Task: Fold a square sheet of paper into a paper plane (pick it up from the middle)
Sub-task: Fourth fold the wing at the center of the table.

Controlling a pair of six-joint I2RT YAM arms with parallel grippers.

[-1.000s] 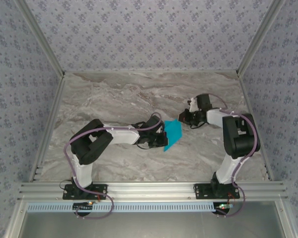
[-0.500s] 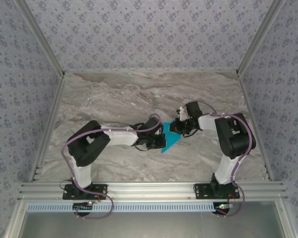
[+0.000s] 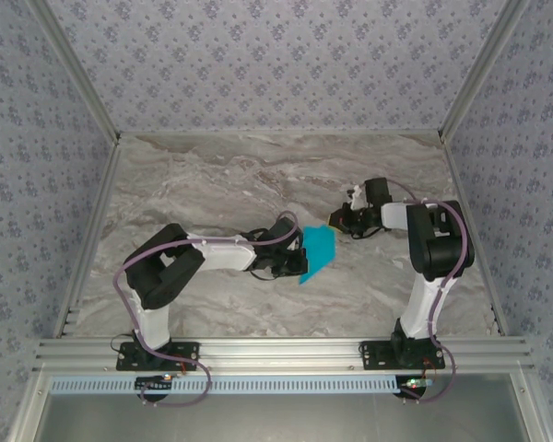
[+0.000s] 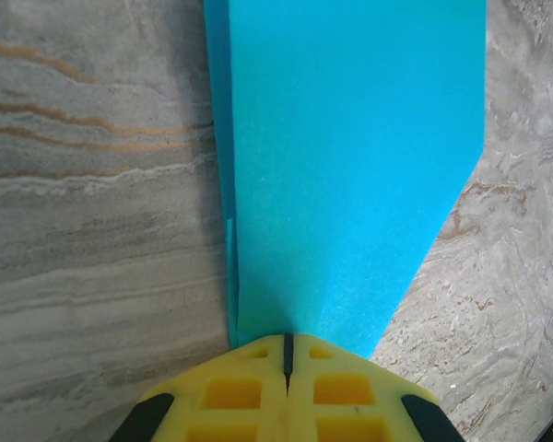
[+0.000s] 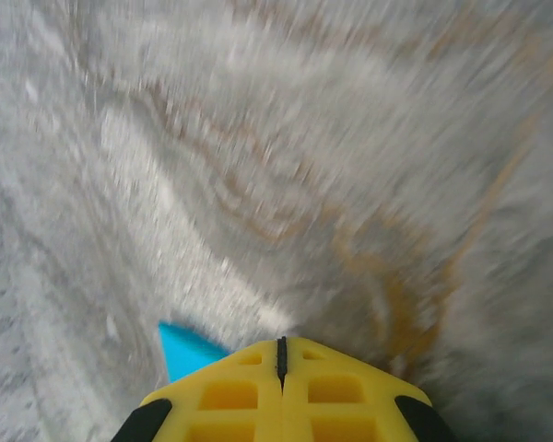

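From above, the folded cyan-blue sheet (image 3: 317,252) lies mid-table on the marble table (image 3: 212,184), between the left gripper (image 3: 298,261), which touches its near-left edge, and the right gripper (image 3: 335,221), just beside its far corner. At the left wrist, clenched yellow fingers (image 4: 249,391) meet the sheet's narrow end; whether they pinch it or press on it I cannot tell. At the right wrist, the view is blurred: the fingers (image 5: 327,391) are closed on nothing, with a blue corner just left of them.

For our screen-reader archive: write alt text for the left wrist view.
Folded cyan-blue paper lies on a grey marble tabletop, tapering to a narrow end at the shut yellow fingertips of the left gripper at the bottom edge. A second layer shows along its left side.
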